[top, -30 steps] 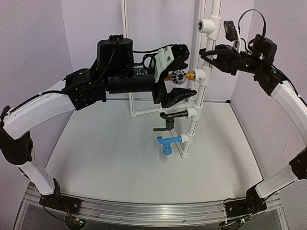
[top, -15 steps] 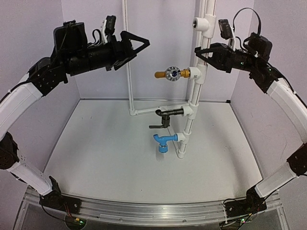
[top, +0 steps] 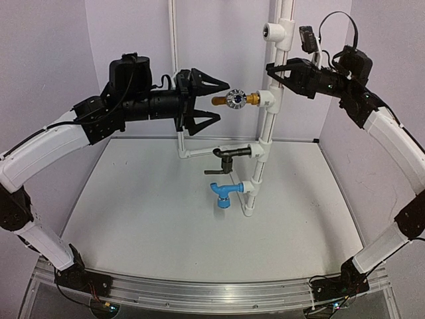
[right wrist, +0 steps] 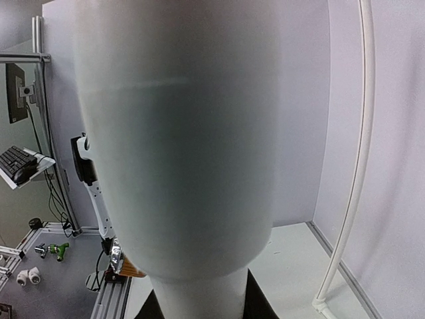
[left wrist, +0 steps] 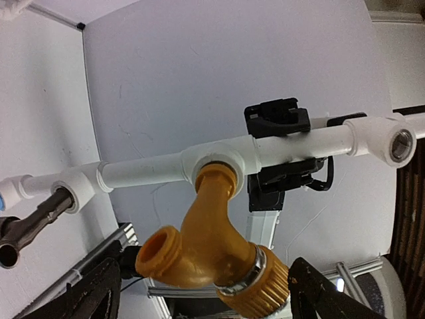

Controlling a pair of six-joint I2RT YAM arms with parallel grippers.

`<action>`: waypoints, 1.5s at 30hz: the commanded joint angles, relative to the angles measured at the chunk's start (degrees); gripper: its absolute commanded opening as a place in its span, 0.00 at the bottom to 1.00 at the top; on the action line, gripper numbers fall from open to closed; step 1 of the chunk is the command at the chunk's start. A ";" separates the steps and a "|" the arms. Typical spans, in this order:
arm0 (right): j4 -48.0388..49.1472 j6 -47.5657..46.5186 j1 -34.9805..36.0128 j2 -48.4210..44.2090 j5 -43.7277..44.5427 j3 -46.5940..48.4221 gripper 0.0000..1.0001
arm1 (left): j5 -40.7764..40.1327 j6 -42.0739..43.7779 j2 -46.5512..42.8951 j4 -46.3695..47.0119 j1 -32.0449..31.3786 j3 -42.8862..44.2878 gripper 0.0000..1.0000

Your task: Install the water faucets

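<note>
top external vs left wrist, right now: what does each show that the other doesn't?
Top external only: both whole arms and the blue plastic faucet in full; the wrist view catches at most a blue sliver at its edge.
Left wrist only: the hollow spout mouth of the brass-gold metal faucet and its stem seated in a white tee.
Both: that faucet between the open left end effector's fingers, the black faucet, the white plastic pipe frame, and the right end effector shut on it.

The left gripper (top: pixel 224 101), after swinging up toward ten o'clock, comes back to the nine o'clock end of the gold faucet (top: pixel 234 100), jaws spread wide.
</note>
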 commanded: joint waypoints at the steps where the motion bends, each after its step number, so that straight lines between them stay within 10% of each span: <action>1: -7.83 7.52 0.09 2.88 2.93 -1.48 0.01 | 5.82 -6.72 2.77 7.55 0.19 3.39 0.85; 17: -7.92 7.80 0.10 2.20 2.48 -2.54 0.03 | 11.47 1.87 5.59 13.64 0.10 3.45 0.58; 30: -8.03 9.04 0.16 1.07 -0.78 -3.66 0.03 | 3.99 46.91 8.55 -14.63 0.07 14.06 0.43; 45: -8.62 12.35 0.11 -0.92 -2.94 -6.36 0.09 | -15.68 108.89 5.60 -0.18 -2.76 3.87 0.35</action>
